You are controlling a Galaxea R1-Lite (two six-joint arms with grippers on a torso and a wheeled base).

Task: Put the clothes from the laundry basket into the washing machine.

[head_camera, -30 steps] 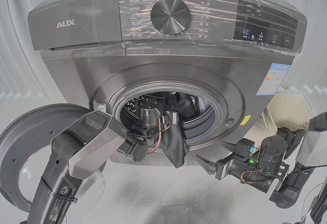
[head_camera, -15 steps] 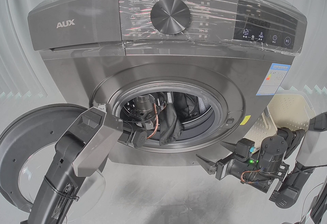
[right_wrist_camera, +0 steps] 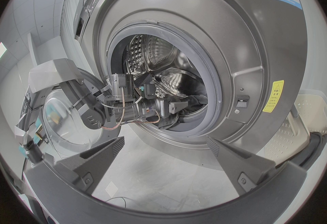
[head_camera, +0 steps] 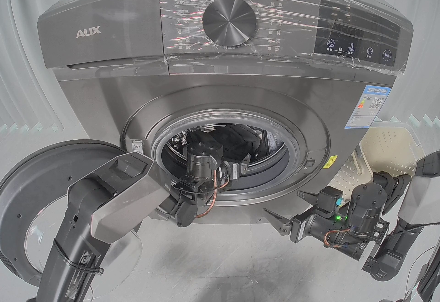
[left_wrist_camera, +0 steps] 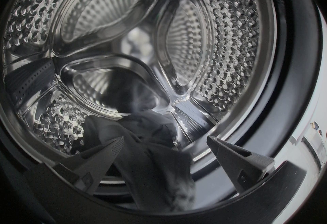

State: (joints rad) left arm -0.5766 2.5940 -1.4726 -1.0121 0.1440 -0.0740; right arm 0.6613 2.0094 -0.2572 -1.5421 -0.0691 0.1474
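The grey washing machine (head_camera: 229, 87) stands with its round door (head_camera: 32, 197) swung open to the left. A dark garment (head_camera: 229, 137) lies inside the drum (left_wrist_camera: 143, 41), bunched near the lip (left_wrist_camera: 153, 160). My left gripper (head_camera: 240, 165) sits at the mouth of the drum, open, its fingers (left_wrist_camera: 109, 148) spread on either side of the cloth and gripping nothing. The right gripper (head_camera: 283, 205) hangs open and empty low in front of the machine, to the right of the opening. Its fingertips (right_wrist_camera: 117, 141) point toward the machine.
A cream laundry basket (head_camera: 394, 151) stands to the right of the machine, behind my right arm; its contents are hidden. The grey floor (head_camera: 220, 261) in front of the machine is bare. The rubber door seal (right_wrist_camera: 214, 98) rings the opening.
A second ago the dark garment hung out of the opening from my left gripper. The arm pushed it into the drum, let go, and has drawn back toward the rim. The right arm stayed still.
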